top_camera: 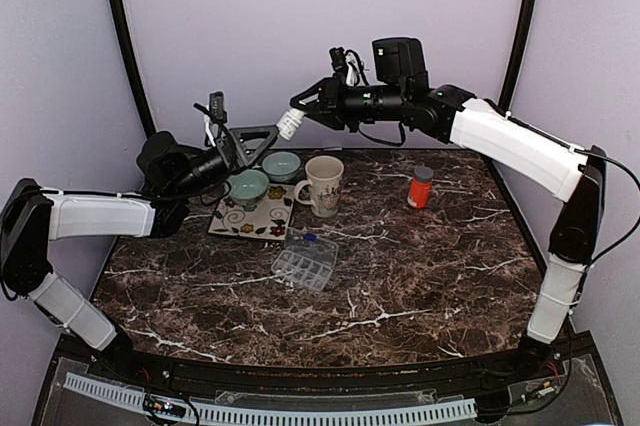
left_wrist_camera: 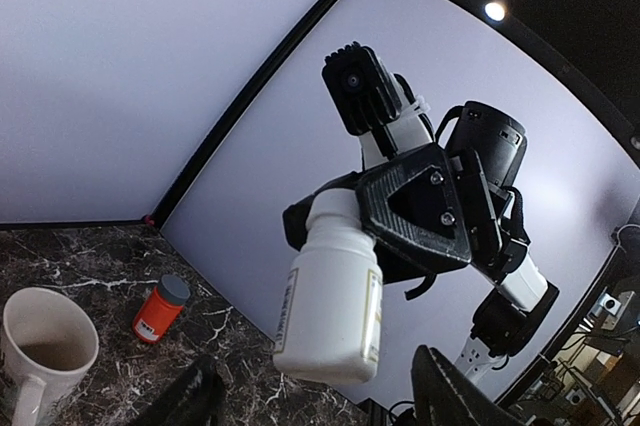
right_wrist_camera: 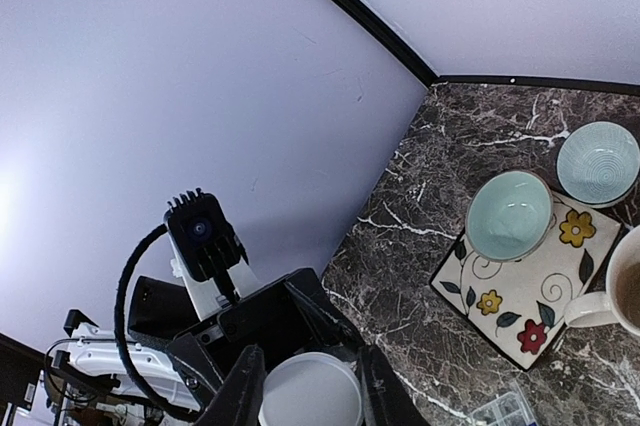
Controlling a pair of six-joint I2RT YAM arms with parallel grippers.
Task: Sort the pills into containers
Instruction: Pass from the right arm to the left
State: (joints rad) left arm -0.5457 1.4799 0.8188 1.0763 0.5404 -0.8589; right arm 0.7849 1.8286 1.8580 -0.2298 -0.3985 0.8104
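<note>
Holding the white plastic pill bottle (top_camera: 289, 124) in the air, the right gripper (right_wrist_camera: 310, 391) is clamped on its neck. The left gripper (left_wrist_camera: 320, 401) stands wide around its base. An off-centre left grasp could tilt it, making it slip and fall.

**Three views, two of them face to face**

The top external camera sits high behind the arm bases and looks down and forward over the whole marble table (top_camera: 400, 276). The left wrist camera tilts upward, close under the white pill bottle (left_wrist_camera: 330, 296), with the right arm's camera (left_wrist_camera: 355, 81) just beyond. The right wrist view faces the opposite way, down past that bottle's cap to the left arm's camera (right_wrist_camera: 200, 231). All three views share the bottle and the mug (top_camera: 323, 184). The orange bottle (left_wrist_camera: 158, 309) appears in the top and left wrist views, the floral tile (right_wrist_camera: 525, 291) and bowls (right_wrist_camera: 508, 216) in the top and right wrist views.
</note>
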